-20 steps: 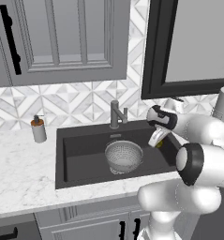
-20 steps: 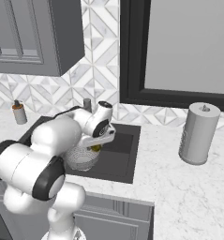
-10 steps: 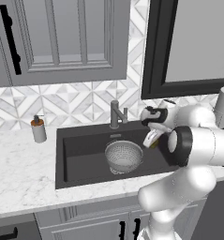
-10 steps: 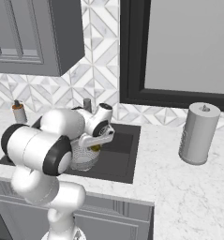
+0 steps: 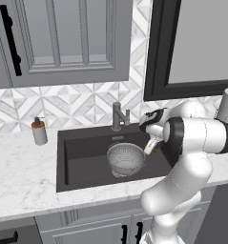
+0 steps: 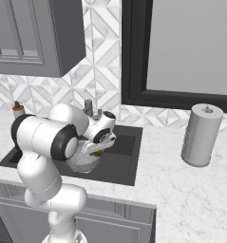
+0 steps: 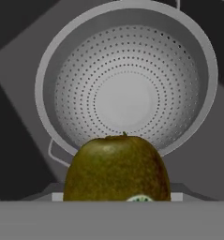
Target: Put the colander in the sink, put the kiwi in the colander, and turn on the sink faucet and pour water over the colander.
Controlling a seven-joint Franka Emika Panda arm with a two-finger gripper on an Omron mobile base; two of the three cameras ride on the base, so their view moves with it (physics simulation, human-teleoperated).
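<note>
The silver perforated colander (image 5: 126,158) stands upright in the dark sink (image 5: 82,157), right of the basin's middle. Just above its right rim hangs my gripper (image 5: 151,145), shut on the olive-brown kiwi (image 5: 153,149). From the right base, the kiwi (image 6: 98,153) shows under the gripper (image 6: 99,148), beside the colander (image 6: 81,162). In the hand view the kiwi (image 7: 117,168) sits at the bottom and hides the fingertips, with the empty colander (image 7: 127,79) open beyond it. The dark faucet (image 5: 118,116) stands behind the basin, and no water runs.
A white soap dispenser (image 5: 38,132) with a brown pump stands on the marble counter left of the sink. A grey paper towel roll (image 6: 202,135) stands on the counter to the right. Cabinets and a dark window frame hang above.
My gripper, with the kiwi in it, has shifted left toward the colander's rim, and the arm's elbow has swung round. The colander has not moved.
</note>
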